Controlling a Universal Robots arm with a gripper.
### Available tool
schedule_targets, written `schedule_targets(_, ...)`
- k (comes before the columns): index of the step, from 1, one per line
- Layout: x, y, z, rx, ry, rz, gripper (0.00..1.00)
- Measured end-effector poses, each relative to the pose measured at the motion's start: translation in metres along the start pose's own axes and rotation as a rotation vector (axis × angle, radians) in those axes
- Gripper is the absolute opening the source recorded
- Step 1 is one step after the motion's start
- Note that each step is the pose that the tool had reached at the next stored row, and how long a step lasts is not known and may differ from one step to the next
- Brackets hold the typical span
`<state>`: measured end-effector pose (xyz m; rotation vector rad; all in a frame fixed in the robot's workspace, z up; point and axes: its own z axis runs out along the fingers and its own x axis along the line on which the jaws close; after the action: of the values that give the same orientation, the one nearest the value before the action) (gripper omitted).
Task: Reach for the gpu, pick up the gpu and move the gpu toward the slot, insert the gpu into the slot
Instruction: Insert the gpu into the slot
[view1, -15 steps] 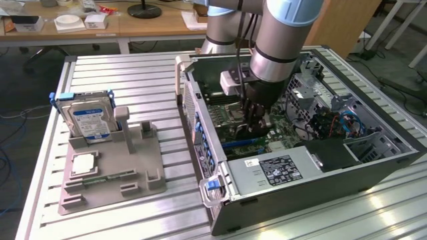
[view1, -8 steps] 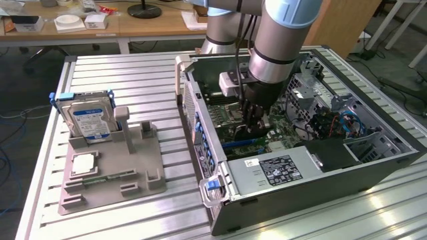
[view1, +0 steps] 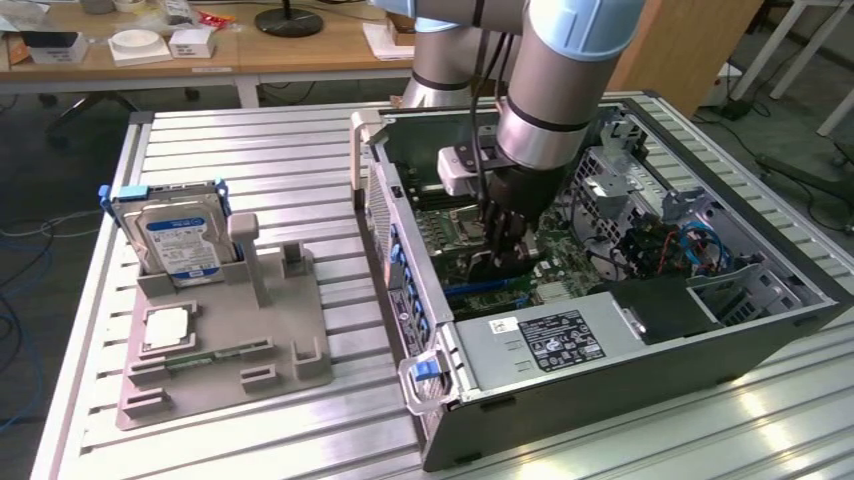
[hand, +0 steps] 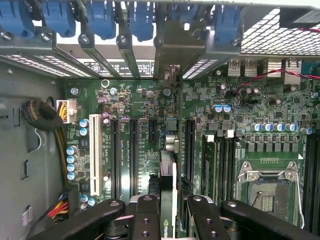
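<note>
So the gpu (hand: 169, 200) is pinched edge-on between my gripper (hand: 170, 212) fingers (hand: 146, 220), held upright over the green motherboard (hand: 210, 100) inside the open PC case (view1: 747, 330). From the wrist view the card lines up with a dark slot (hand: 189, 145) region between the long connectors, its bracket end toward the case's rear wall. Can't tell if it's seated. The white slot (hand: 95, 152) sits off to one side, the CPU socket (hand: 267, 187) to the other. Over on the table (view1: 267, 150) there's a hard drive (view1: 180, 240) standing in a grey holder (view1: 254, 350).
</note>
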<state>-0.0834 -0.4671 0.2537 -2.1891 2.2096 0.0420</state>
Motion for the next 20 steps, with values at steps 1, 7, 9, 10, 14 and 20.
schedule_targets(1,0.0000,0.0000,0.0005,0.0001,-0.0001,0.000,0.26)
schedule_targets(7,-0.0001,0.0000,0.0015,0.0000,0.0000,0.000,0.26)
schedule_targets(9,-0.0001,0.0000,0.0015,0.0000,0.0001,0.000,0.26)
schedule_targets(10,-0.0001,0.0000,0.0015,0.0000,0.0001,0.000,0.26)
schedule_targets(14,-0.0001,0.0000,0.0020,0.0001,-0.0002,0.000,0.26)
schedule_targets(20,0.0001,0.0002,0.0062,-0.0004,0.0005,0.000,0.26)
